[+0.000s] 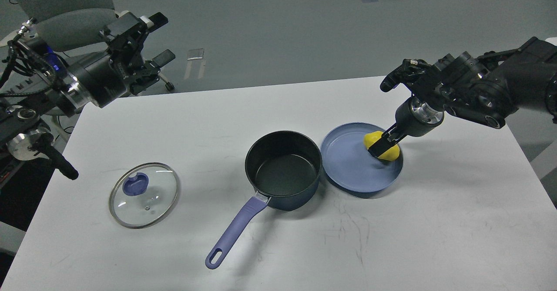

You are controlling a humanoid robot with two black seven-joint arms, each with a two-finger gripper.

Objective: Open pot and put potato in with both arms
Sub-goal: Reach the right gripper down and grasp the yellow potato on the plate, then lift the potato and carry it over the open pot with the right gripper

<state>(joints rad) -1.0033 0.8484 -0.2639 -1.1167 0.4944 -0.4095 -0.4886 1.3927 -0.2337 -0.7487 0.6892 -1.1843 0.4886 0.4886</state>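
The dark blue pot (pixel 283 169) stands open at the table's middle, its purple handle pointing to the front left. Its glass lid (pixel 144 194) with a blue knob lies flat on the table to the left. The yellow potato (pixel 384 151) lies on the blue plate (pixel 348 169) right of the pot. My right gripper (pixel 379 145) is down on the potato, its dark fingers against the potato's top and left side; I cannot see whether they are closed on it. My left gripper (pixel 161 38) is open and empty, raised beyond the table's far left corner.
The white table (pixel 435 230) has scuff marks in front of the plate. An office chair (pixel 65 25) stands behind my left arm, off the table.
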